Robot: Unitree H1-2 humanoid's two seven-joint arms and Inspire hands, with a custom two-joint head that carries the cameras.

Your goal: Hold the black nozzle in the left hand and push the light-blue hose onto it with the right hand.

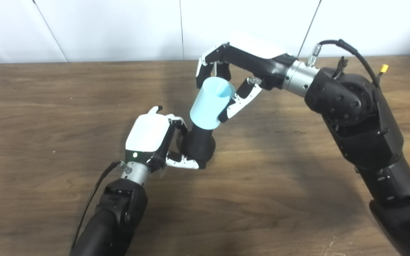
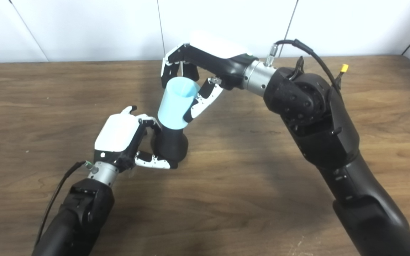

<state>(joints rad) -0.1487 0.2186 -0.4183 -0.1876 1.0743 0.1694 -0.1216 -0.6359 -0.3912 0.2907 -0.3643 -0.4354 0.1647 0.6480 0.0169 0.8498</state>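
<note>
Both hands are engaged on the joint. The left hand [image 1: 151, 137] is wrapped round the bulbous lower part of the black nozzle [image 1: 199, 144], which is held tilted just above or on the wooden worktop [image 1: 48, 106] (contact with the surface cannot be told from either view). The right hand [image 1: 233, 67] is closed on the light-blue hose [image 1: 210, 105], a short, wide, tapering sleeve, with fingers at its far side and the thumb pressed along its near side.

The hose's lower rim is seen overlapping the nozzle's narrower neck, so the two parts are already mated and in line, leaning toward the right hand. A stretch of bare black neck is left showing between the blue rim and the nozzle's bulge. The open upper mouth of the hose faces the right palm.

The task is judged largely done: nozzle secured, hose fitted over the tip. What appears to remain is a final push down the neck until the rim seats against the bulge, though whether further travel is possible cannot be told from these views.
</note>
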